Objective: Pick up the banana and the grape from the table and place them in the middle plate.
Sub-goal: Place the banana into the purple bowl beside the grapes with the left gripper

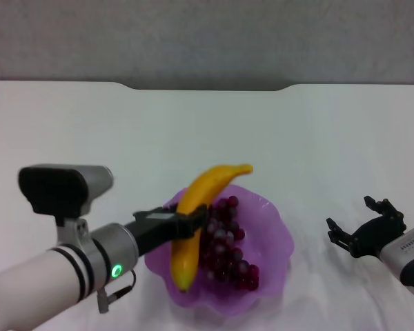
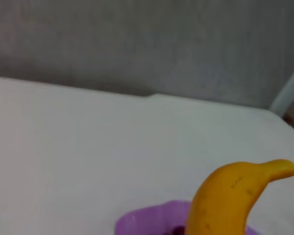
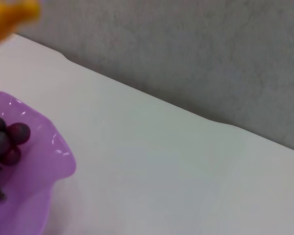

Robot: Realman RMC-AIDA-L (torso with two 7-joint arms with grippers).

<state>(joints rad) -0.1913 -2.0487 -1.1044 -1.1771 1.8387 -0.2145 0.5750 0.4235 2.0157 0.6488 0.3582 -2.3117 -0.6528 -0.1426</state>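
The yellow banana (image 1: 205, 187) is held by my left gripper (image 1: 193, 222), which is shut around its middle, over the left side of the purple scalloped plate (image 1: 277, 238). The banana's far tip reaches past the plate's far rim. I cannot tell whether its near end touches the plate. The bunch of dark red-purple grapes (image 1: 228, 245) lies inside the plate, right of the banana. The left wrist view shows the banana (image 2: 225, 200) above the plate rim (image 2: 147, 223). My right gripper (image 1: 355, 219) is open and empty, right of the plate. The right wrist view shows the plate (image 3: 36, 147) and grapes (image 3: 5, 139).
The white table (image 1: 124, 131) stretches around the plate, with its notched far edge (image 1: 207, 87) against a grey wall. My left forearm (image 1: 55, 276) lies across the near left corner.
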